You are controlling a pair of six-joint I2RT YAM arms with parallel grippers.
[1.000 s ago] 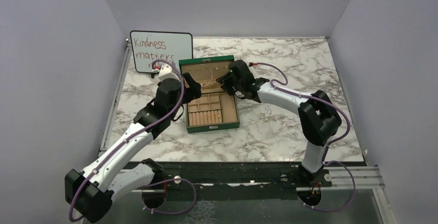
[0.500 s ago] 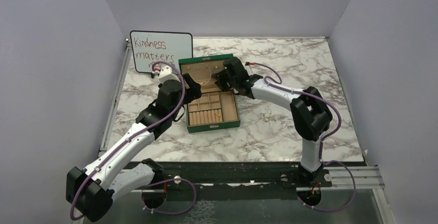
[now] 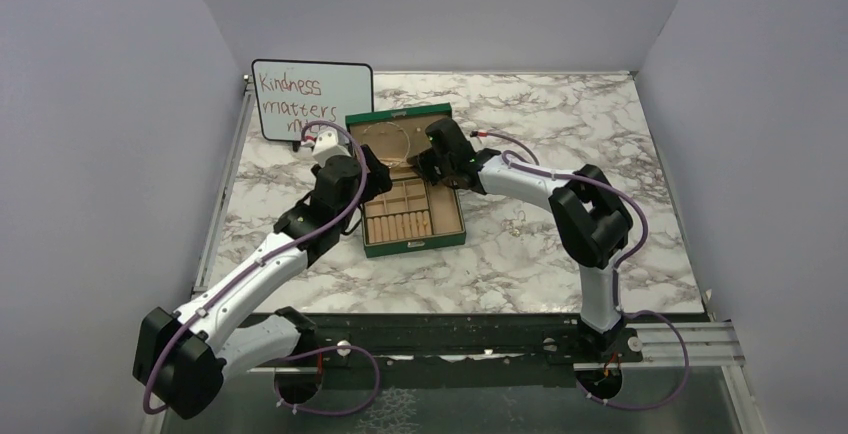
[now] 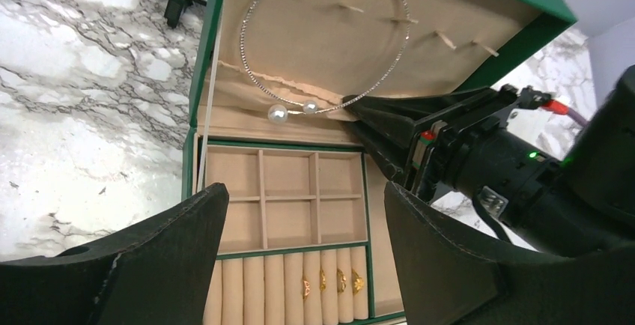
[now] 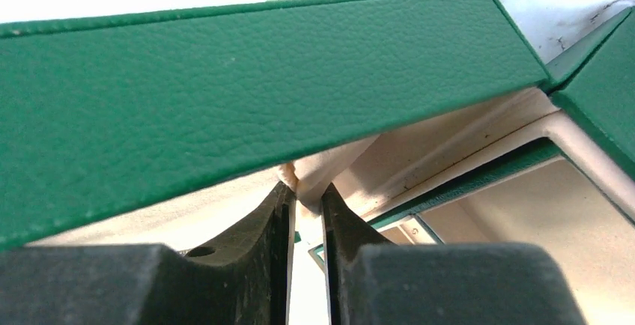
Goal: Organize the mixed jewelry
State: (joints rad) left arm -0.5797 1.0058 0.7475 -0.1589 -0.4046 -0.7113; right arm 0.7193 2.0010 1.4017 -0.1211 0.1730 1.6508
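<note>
The green jewelry box (image 3: 412, 242) stands open with its lid (image 4: 524, 10) tilted back. A thin silver hoop (image 4: 399, 55) with two pearls (image 4: 278, 113) lies against the lid's cream lining. Several gold rings (image 4: 329, 282) sit in the ring rolls. Small gold pieces (image 3: 518, 219) lie on the marble right of the box. My left gripper (image 4: 303, 190) hovers open over the square compartments, holding nothing. My right gripper (image 5: 307, 194) is at the lid's lower right, its jaws nearly together on a fold of the cream pocket fabric (image 5: 318, 171).
A whiteboard (image 3: 312, 99) with red writing stands behind the box at the back left. The right arm (image 3: 590, 214) reaches across the marble table (image 3: 620, 134) to the box. Grey walls close in three sides.
The right gripper slid left along the lid and its jaws narrowed onto the cream fabric. The left arm shifted slightly right; its gripper stayed open.
</note>
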